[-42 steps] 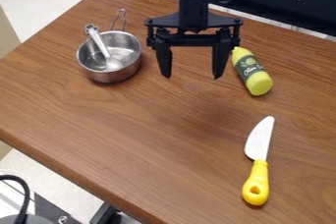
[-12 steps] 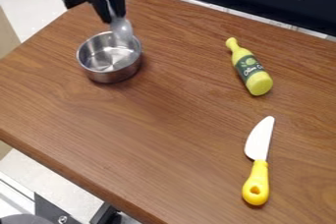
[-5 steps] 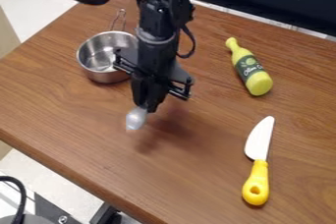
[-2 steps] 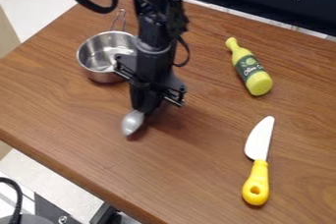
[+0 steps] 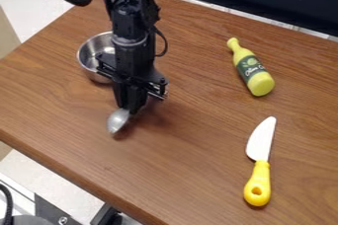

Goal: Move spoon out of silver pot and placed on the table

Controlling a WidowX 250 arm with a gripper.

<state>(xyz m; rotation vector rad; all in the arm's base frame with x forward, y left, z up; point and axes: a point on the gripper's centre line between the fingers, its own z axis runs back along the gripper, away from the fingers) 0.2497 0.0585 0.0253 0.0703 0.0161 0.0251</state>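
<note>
The gripper point(image 5: 129, 106) is clamped on the spoon point(image 5: 118, 120), its two fingers closed together around the handle near the neck, with the bowl poking out below them toward seven o'clock. Taking the middle of the table point(image 5: 191, 135) as the clock's centre, the spoon sits at about nine to ten o'clock, out of the silver pot point(image 5: 96, 54), which stands farther off at ten o'clock, partly behind the arm. The bowl is very near the wood; it may be touching, though the shadow makes that hard to settle. The spoon should handle as a light, stiff thing, hard to break, but smooth enough to twist or slide if the pinch is loose. The handle is the place to hold it, near the neck, so the bowl doesn't swing; the rounded bowl would be a poor, slippery grip and could rock when set down. Lowering it a touch, if needed, and then letting go gently looks like the sensible next move. Counting up: one spoon, one pot, one yellow-green bottle point(image 5: 252, 70) lying at one o'clock with its neck pointing toward eleven, and one knife point(image 5: 259, 167), yellow-handled, at four o'clock, blade toward twelve.
</note>
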